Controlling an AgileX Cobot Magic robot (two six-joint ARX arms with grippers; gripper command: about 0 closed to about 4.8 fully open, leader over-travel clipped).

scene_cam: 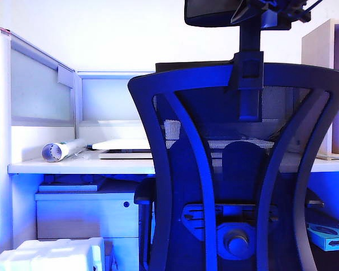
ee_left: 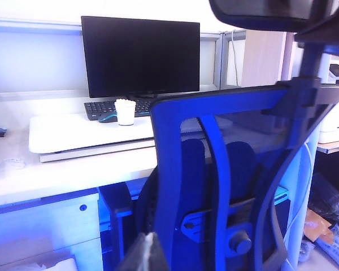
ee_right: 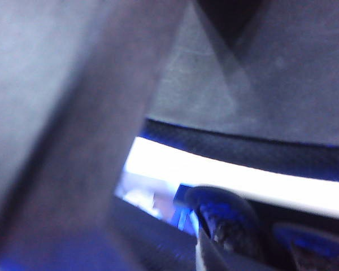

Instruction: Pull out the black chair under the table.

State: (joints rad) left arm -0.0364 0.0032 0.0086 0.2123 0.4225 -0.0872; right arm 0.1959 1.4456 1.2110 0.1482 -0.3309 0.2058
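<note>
- Facing the black chair [scene_cam: 243, 169], tucked at the table [scene_cam: 79, 167], seat under the top.
- My right gripper [ee_right: 214, 237] up by its headrest, blurred; can't tell its opening or hold.
- My left gripper [ee_left: 144, 254] low, apart from chair, state unclear.

An office cubicle: pale partition panels [scene_cam: 42, 84] wall a long white counter [scene_cam: 79, 167] carrying a black flat monitor [ee_left: 140, 55] and dark keyboard [ee_left: 101, 108], with a mesh-backed black office chair [scene_cam: 243, 169] alongside.
</note>
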